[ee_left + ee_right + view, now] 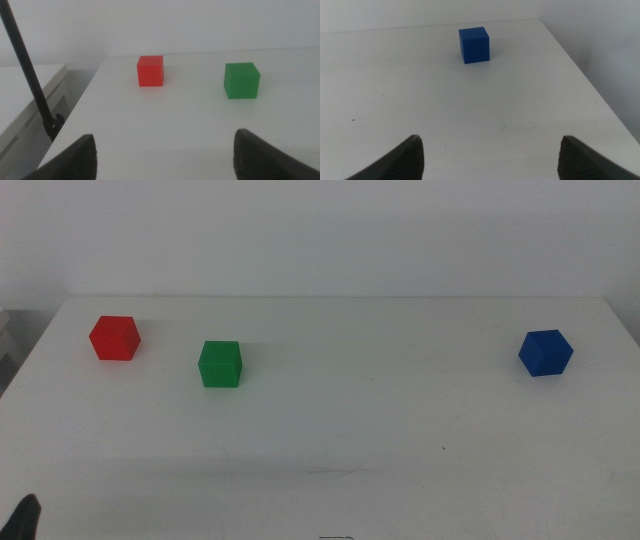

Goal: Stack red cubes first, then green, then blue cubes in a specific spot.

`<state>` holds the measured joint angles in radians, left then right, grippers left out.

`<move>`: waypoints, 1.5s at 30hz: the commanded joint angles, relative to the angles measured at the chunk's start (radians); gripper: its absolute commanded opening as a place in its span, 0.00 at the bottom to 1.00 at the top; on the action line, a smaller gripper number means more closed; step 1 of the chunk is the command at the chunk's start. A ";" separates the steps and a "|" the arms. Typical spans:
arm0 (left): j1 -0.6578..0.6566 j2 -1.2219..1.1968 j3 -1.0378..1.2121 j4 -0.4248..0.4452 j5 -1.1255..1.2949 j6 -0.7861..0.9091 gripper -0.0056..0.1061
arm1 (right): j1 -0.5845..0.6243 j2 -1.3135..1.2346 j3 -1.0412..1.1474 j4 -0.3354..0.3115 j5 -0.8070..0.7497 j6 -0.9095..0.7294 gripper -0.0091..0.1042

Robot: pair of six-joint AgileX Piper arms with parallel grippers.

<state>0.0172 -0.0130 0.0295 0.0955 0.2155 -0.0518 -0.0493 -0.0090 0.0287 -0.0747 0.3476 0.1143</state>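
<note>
White tabletop (pixel 330 430) fills the middle view, with a plain white wall behind it. On this table stand three small cubes, all separate, none stacked. The red cube (pixel 115 338) sits at the far left part of the table, near the back edge. The green cube (pixel 220 364) is just to the right of it and a little closer to the camera; the two do not touch. The blue cube (pixel 545 352) stands alone at the far right side, well apart from the other two.

The left gripper (pixel 165 155) waits well above the near left corner of the table, with its jaws spread wide and nothing between them; in its wrist view the red cube and the green cube lie ahead of it. Only a dark tip of it shows in the middle view. The right gripper (pixel 490 157) is also spread wide and holds nothing, and the blue cube lies ahead of it, near the right table edge. A thin black pole (pixel 30 75) stands beside the table on the left.
</note>
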 commanded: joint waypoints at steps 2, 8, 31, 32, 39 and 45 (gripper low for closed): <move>0.029 -0.016 -0.005 -0.003 -0.084 -0.010 0.89 | -0.006 -0.023 -0.018 -0.005 -0.074 -0.013 0.73; 0.129 0.068 -0.047 -0.012 -0.088 -0.012 0.89 | -0.006 -0.023 -0.018 -0.005 -0.074 -0.013 0.73; 0.144 0.775 -0.683 -0.064 0.244 -0.018 0.89 | -0.006 -0.023 -0.018 -0.006 -0.074 -0.013 0.73; 0.144 0.795 -0.700 -0.064 0.268 -0.015 0.89 | -0.006 -0.023 -0.018 -0.006 -0.074 -0.013 0.73; 0.144 0.935 -0.772 -0.095 0.323 -0.015 0.89 | -0.006 -0.023 -0.018 -0.006 -0.074 -0.013 0.73; 0.144 1.079 -0.859 -0.132 0.384 -0.017 0.89 | -0.006 -0.023 -0.018 -0.006 -0.074 -0.013 0.73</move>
<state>0.1631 1.0445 -0.7680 -0.0160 0.6276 -0.0562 -0.0493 -0.0090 0.0287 -0.0756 0.3476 0.1143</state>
